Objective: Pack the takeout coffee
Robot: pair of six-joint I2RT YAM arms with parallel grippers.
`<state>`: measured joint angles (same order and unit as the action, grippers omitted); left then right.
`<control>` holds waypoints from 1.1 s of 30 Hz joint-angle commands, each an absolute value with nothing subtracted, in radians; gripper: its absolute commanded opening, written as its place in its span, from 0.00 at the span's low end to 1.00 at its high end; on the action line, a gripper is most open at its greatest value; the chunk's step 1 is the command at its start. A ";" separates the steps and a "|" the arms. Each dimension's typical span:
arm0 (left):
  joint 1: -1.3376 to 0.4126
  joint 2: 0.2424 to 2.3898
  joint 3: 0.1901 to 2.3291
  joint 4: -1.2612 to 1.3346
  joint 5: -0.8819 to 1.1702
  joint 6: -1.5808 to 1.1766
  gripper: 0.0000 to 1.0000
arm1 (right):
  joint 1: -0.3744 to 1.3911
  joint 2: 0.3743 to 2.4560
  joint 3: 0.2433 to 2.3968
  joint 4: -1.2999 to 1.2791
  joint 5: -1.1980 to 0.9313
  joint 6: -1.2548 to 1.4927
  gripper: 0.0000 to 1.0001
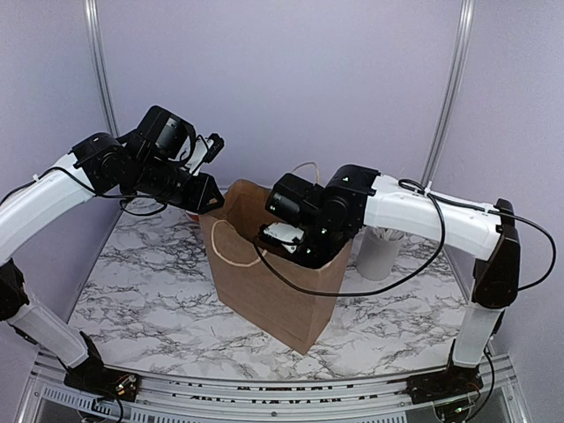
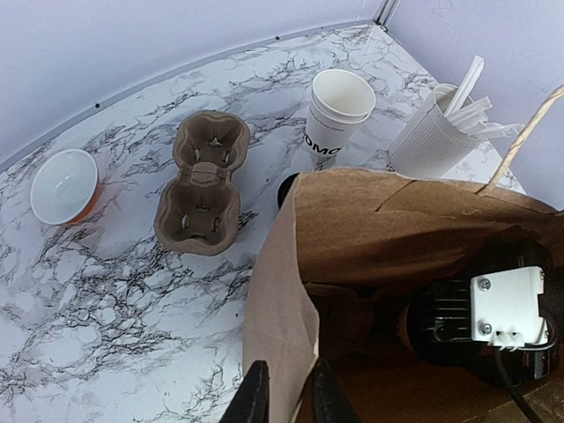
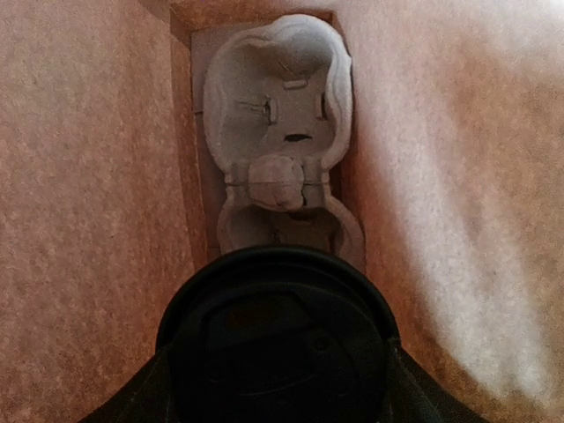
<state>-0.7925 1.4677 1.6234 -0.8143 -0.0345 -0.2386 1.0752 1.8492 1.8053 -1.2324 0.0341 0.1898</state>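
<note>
Inside the paper bag (image 1: 291, 300), mid-table: the bag walls ran close on both sides of the takeout coffee (image 3: 278, 304), w/ little room to shift sideways. I had the R gripper (image 3: 278, 366) reaching down thru the bag's mouth, jaws spread wide around the cup under its black lid, a finger pressing on either side. The cup sat over a pulp cup carrier (image 3: 280, 106) that filled the bag's floor nearly wall to wall, near pocket partly hidden by the lid, far pocket in view. Whether cup touched carrier, I couldn't tell. The L gripper (image 2: 289, 401) was nearly closed, pinching the bag's left rim, paper between its fingers. Outside, a second carrier (image 2: 201, 181), stacked white cups (image 2: 339, 110) and a utensil cup (image 2: 436, 132) stood beyond the bag on the marble table (image 1: 150, 282).
</note>
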 commanded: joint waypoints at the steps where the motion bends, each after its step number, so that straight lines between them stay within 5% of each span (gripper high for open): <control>1: -0.787 1.470 1.647 -0.836 -0.038 -0.232 0.17 | 1.075 1.834 1.786 -1.221 0.049 0.193 0.50; 33: -0.787 1.467 1.635 -0.833 -0.032 -0.237 0.18 | 1.075 1.872 1.588 -1.091 0.022 0.230 0.50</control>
<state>-0.7925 1.4677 1.6234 -0.8143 -0.0341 -0.2390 1.0748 1.8339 1.6413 -1.0649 0.0555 0.2089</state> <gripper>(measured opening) 0.175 0.696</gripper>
